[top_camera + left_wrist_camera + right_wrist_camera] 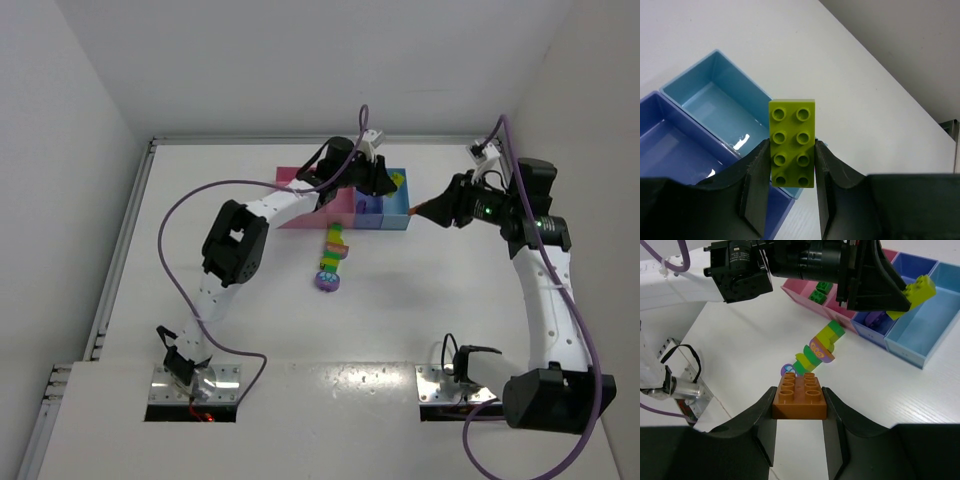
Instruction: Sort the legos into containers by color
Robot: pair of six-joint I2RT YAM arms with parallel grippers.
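Left arm: your left claw (792, 167) is clenched on a lime brick (792, 145), one finger on each long side, studs facing the wrist camera. The brick sticks out past the fingertips. It hangs above the tray (292, 176), over the light blue compartment (715, 95).

Right arm: your right claw (800, 412) grips an orange brick (800, 396) by two opposite sides, studs up. It sits in the air just off the tray's light blue end, above the desk (250, 310).

On the desk: a strip of joined bricks (817, 350) lies in front of the tray, to the left of both claws, with a round purple piece (788, 371) at its near end.

In the tray: green bricks (820, 290) lie in a pink compartment (805, 294).
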